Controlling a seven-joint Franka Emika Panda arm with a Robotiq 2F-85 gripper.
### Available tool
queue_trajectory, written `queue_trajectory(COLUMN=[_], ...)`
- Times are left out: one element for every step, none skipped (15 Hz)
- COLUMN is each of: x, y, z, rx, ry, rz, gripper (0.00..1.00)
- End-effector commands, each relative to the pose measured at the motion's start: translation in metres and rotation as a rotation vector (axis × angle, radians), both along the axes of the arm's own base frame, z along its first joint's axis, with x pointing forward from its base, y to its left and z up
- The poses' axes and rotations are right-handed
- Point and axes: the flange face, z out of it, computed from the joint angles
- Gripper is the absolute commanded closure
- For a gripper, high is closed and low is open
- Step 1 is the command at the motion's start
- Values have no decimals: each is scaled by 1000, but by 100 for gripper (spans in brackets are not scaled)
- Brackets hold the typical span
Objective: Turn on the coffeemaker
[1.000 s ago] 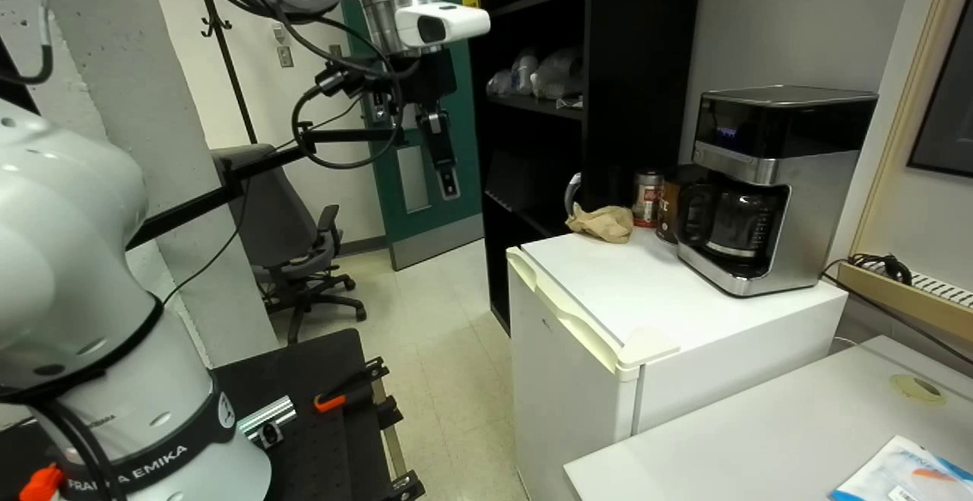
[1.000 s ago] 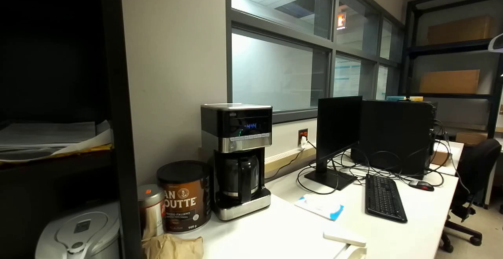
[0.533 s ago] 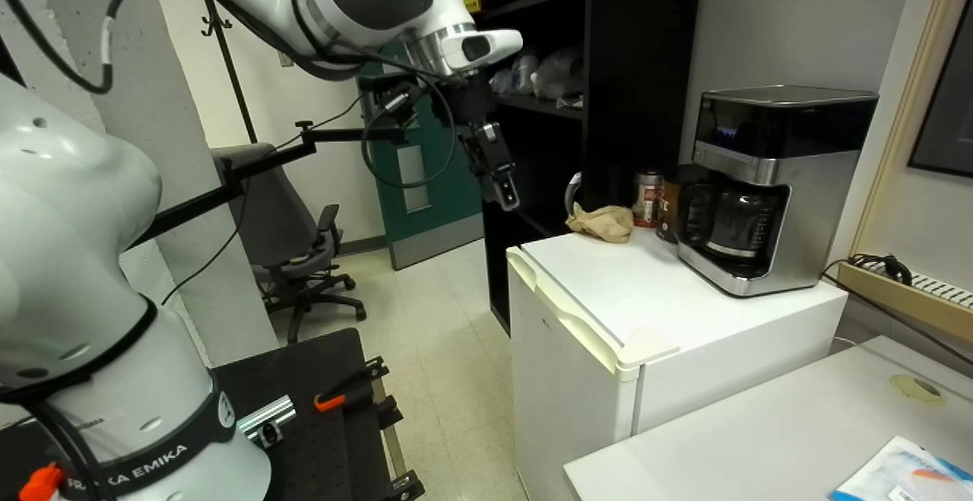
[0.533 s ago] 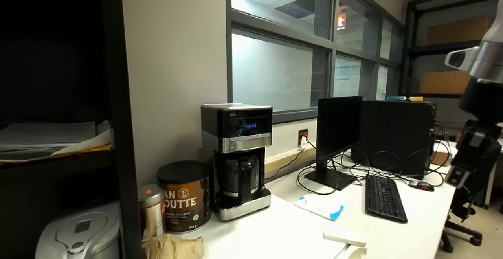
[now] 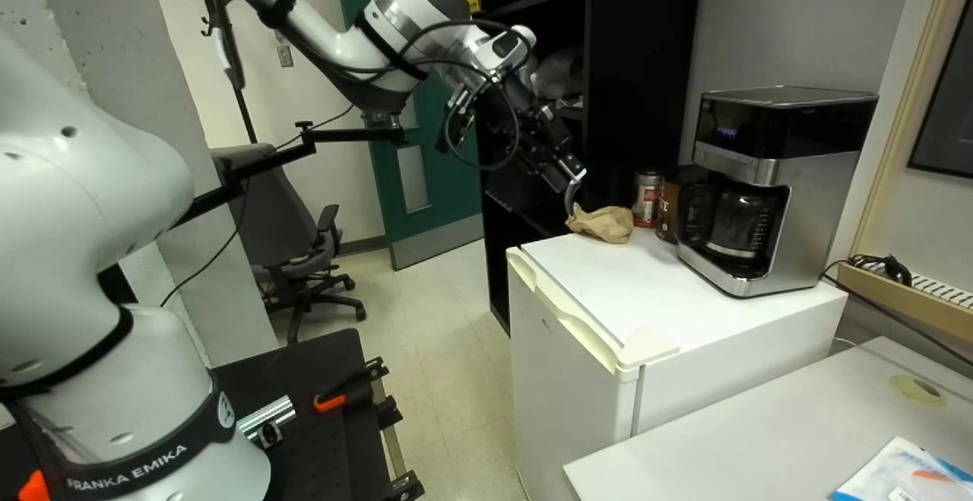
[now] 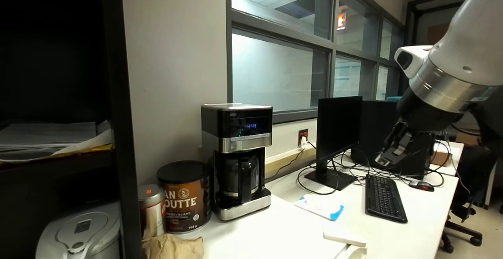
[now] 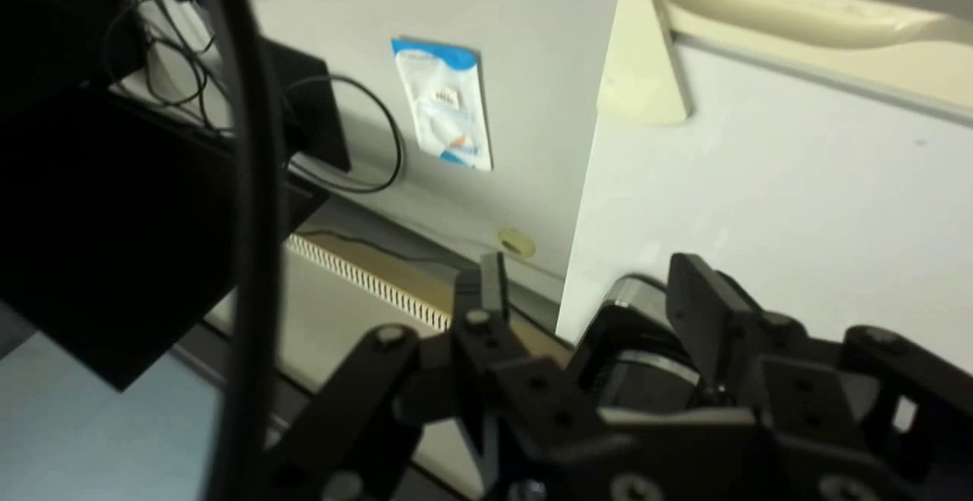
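Observation:
The coffeemaker (image 5: 825,204) stands upright on the white fridge, with a black upper front, silver sides and a dark carafe in its recess. In an exterior view its front (image 6: 246,125) shows a lit blue display above a row of small buttons. My gripper (image 5: 575,174) is tilted down toward the fridge side, well apart from the coffeemaker; it also shows in an exterior view (image 6: 383,159) above the desk. In the wrist view my gripper (image 7: 589,284) is open with nothing between its fingers. Part of the coffeemaker (image 7: 642,303) shows beyond them; its display and buttons are hidden there.
The white fridge (image 5: 593,296) adjoins a white desk (image 5: 730,440) with a packet (image 5: 904,470). A paper bag (image 5: 602,223), a tin (image 5: 647,198) and a brown can (image 6: 184,200) stand beside the coffeemaker. A monitor (image 6: 340,129) and keyboard (image 6: 385,198) are on the desk.
The arm has swung toward the fridge and coffeemaker, and its hand has tilted from pointing nearly straight down to slanting forward. The coffeemaker has not moved.

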Motion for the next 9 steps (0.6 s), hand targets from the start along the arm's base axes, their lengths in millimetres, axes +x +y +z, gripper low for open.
queue_trajectory(x=[31, 38, 44, 50, 57, 64, 72, 78, 86], y=[18, 22, 25, 28, 29, 31, 32, 32, 33], z=[8, 11, 9, 10, 7, 3, -4, -25, -31], rx=[-70, -96, -120, -151, -180, -210, -239, -301, -327], ry=[-144, -188, -223, -265, -298, -332, -359, -366, -386], rz=[40, 52, 60, 68, 72, 73, 75, 91, 93], gripper=[72, 81, 88, 96, 99, 100, 100, 100, 100])
